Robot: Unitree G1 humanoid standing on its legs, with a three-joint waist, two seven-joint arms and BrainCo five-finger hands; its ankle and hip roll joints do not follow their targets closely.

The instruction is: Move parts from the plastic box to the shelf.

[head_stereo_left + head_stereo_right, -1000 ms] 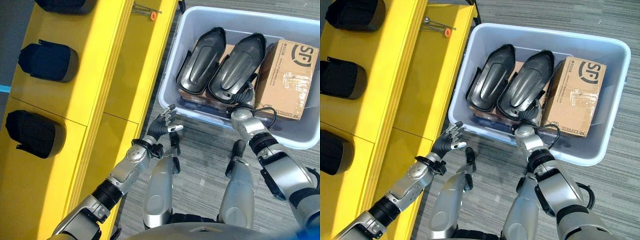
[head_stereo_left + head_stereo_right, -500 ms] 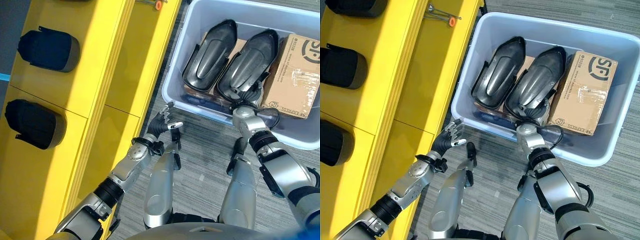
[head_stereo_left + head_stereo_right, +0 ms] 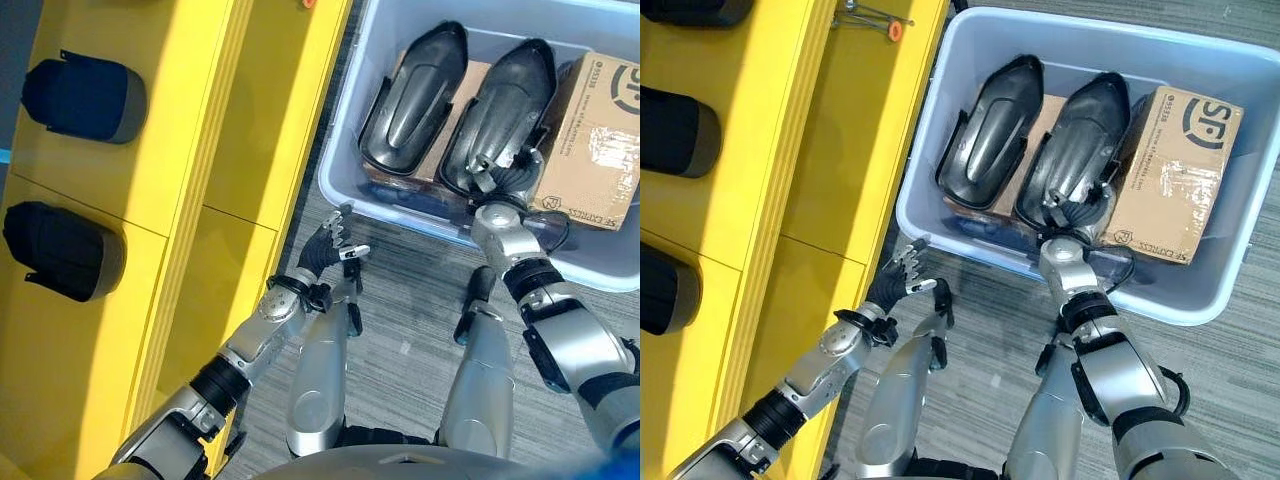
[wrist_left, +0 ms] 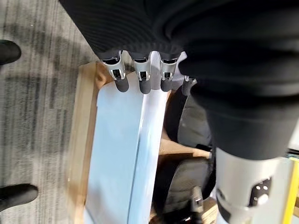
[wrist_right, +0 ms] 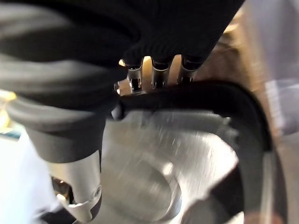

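The pale blue plastic box [image 3: 338,150] stands on the floor at the upper right. Two black moulded parts lie in it side by side on cardboard, the left part [image 3: 405,95] and the right part [image 3: 500,105]. My right hand [image 3: 1075,212] reaches over the box's near wall onto the near end of the right part. In the right wrist view its fingers [image 5: 159,77] hook over the part's black rim [image 5: 210,93], with the thumb on the other side. My left hand [image 3: 322,252] hangs open outside the box's near left corner. The yellow shelf [image 3: 200,150] runs along the left.
Three dark parts [image 3: 85,97] [image 3: 62,250] lie on the shelf's top. A taped cardboard carton [image 3: 600,125] takes up the right side of the box. A small orange-tipped tool [image 3: 875,18] rests at the shelf's far end. Grey carpet lies between shelf and box.
The camera has shifted slightly. My right hand has stayed at the right part's near end. The left hand has stayed beside the box.
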